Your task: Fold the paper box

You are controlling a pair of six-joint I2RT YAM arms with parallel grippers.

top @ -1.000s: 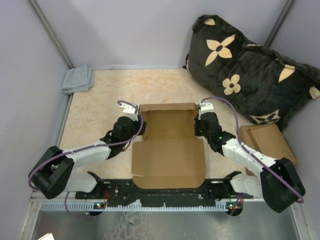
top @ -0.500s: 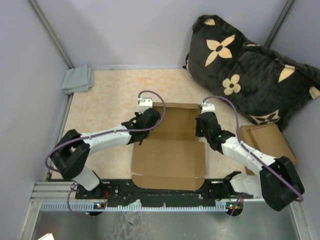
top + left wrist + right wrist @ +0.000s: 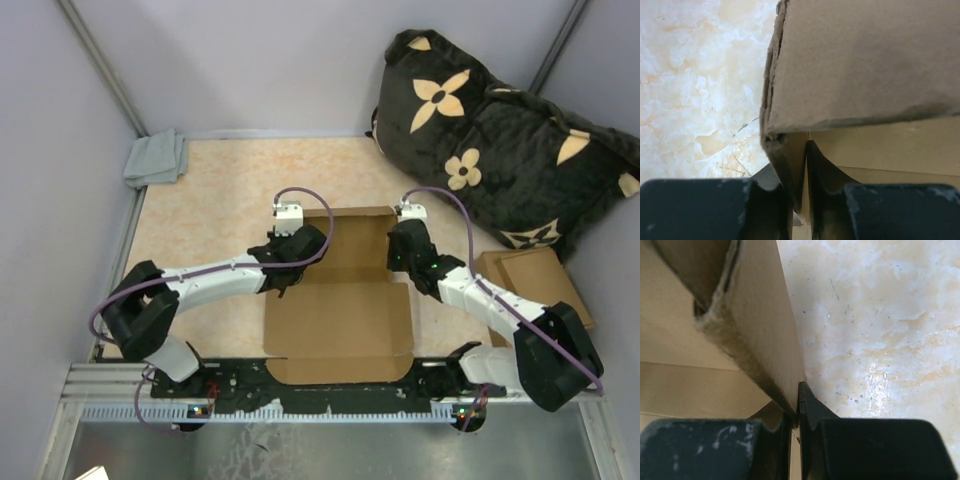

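The paper box (image 3: pixel 340 318) is a brown die-cut cardboard sheet lying on the table between the arms, its far part folded up into walls. My left gripper (image 3: pixel 300 240) is shut on the upright left side wall (image 3: pixel 790 150) near the far left corner. My right gripper (image 3: pixel 400 240) is shut on the upright right side wall (image 3: pixel 765 340) near the far right corner. In the wrist views each pair of black fingers pinches a thin cardboard edge. The near flap (image 3: pixel 340 368) lies flat by the arm bases.
A pile of brown cardboard pieces (image 3: pixel 535 280) lies at the right. A black cushion with tan flowers (image 3: pixel 500 140) leans at the back right. A grey cloth (image 3: pixel 155 158) sits at the back left corner. Grey walls enclose the marbled tabletop (image 3: pixel 220 190).
My left arm swung in from the left and closed on the box's left wall. The right gripper kept its hold on the right wall. The far part of the box stands about as upright as before.
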